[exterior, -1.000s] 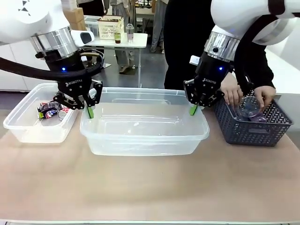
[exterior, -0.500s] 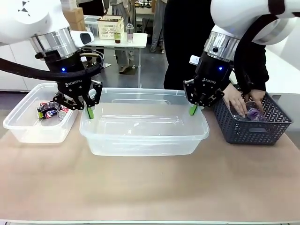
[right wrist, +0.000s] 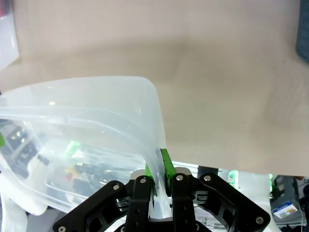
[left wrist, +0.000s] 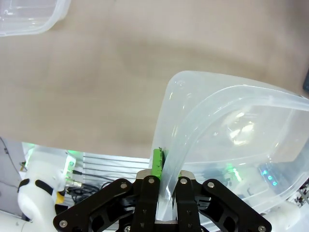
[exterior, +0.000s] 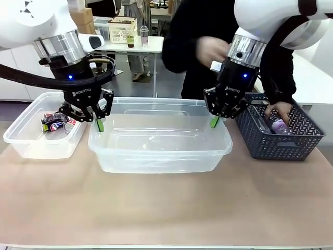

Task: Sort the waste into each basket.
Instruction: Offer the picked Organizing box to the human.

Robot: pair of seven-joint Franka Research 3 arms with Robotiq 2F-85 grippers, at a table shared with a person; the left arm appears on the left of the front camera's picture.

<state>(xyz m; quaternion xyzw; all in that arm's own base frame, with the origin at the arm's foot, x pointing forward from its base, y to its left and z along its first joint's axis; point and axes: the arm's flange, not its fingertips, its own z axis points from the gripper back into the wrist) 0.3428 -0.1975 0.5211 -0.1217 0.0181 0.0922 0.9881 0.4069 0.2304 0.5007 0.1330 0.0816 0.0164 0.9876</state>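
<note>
A large clear tub (exterior: pixel 160 136) is held up above mid-table, with nothing inside it. My left gripper (exterior: pixel 99 124) is shut on its left rim and my right gripper (exterior: pixel 214 122) is shut on its right rim. In the left wrist view the gripper (left wrist: pixel 163 166) pinches the thin tub wall (left wrist: pixel 231 96). The right wrist view shows its gripper (right wrist: pixel 158 169) clamped on the tub corner (right wrist: pixel 96 96). A smaller clear tub (exterior: pixel 31 140) at the left holds red-and-silver cans (exterior: pixel 56 122). A clear bottle (exterior: pixel 278 125) lies in the dark lattice basket (exterior: pixel 281 143) at the right.
A person stands across the table. One hand (exterior: pixel 280 110) rests in the lattice basket by the bottle; the other hand (exterior: pixel 210 49) is raised and blurred behind my right arm. Bare tan tabletop (exterior: pixel 166 208) stretches in front of the tubs.
One of the person's hands has left the lattice basket and swung up and to the left. The other hand stays in the basket. Both arms and the large tub have not moved.
</note>
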